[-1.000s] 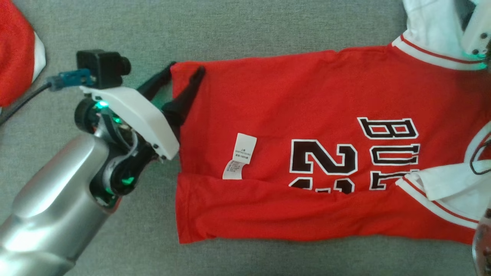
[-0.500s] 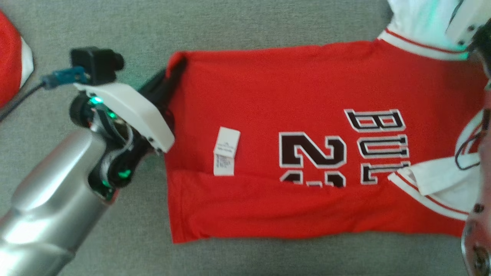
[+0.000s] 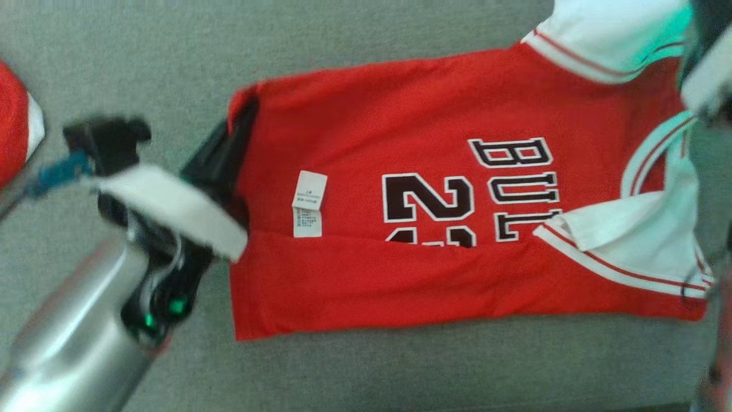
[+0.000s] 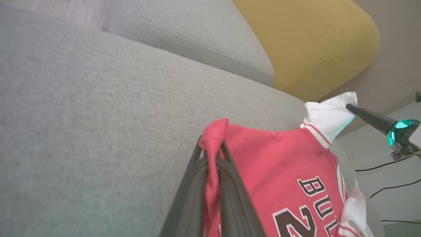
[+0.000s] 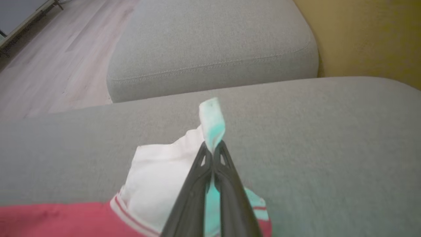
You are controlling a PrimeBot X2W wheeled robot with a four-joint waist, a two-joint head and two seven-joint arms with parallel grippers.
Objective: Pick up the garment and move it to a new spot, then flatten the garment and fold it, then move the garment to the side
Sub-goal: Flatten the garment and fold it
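Note:
The garment (image 3: 400, 126) is a red jersey with white sleeves and black "BUL" and "2" lettering, spread across a grey sofa seat (image 3: 143, 46). A white care label (image 3: 309, 203) lies on it. My left gripper (image 3: 243, 114) is shut on the jersey's far hem corner; the left wrist view shows red cloth bunched between the left gripper (image 4: 213, 153) fingers and raised off the seat. In the right wrist view my right gripper (image 5: 213, 148) is shut on the tip of a white sleeve (image 5: 158, 177), also lifted. The far edge of the jersey hangs between the two grips.
Another red and white garment (image 3: 14, 137) lies at the seat's left edge. Behind the seat stand a grey cushion (image 5: 210, 49) and a yellow cushion (image 4: 312, 42). Wooden floor (image 5: 59, 56) lies beyond, and thin black cables (image 4: 388, 164) run at the right.
Both grippers went from open to shut on the garment, the left on the hem corner, the right on the sleeve. The far edge has come up, and the head view shifted.

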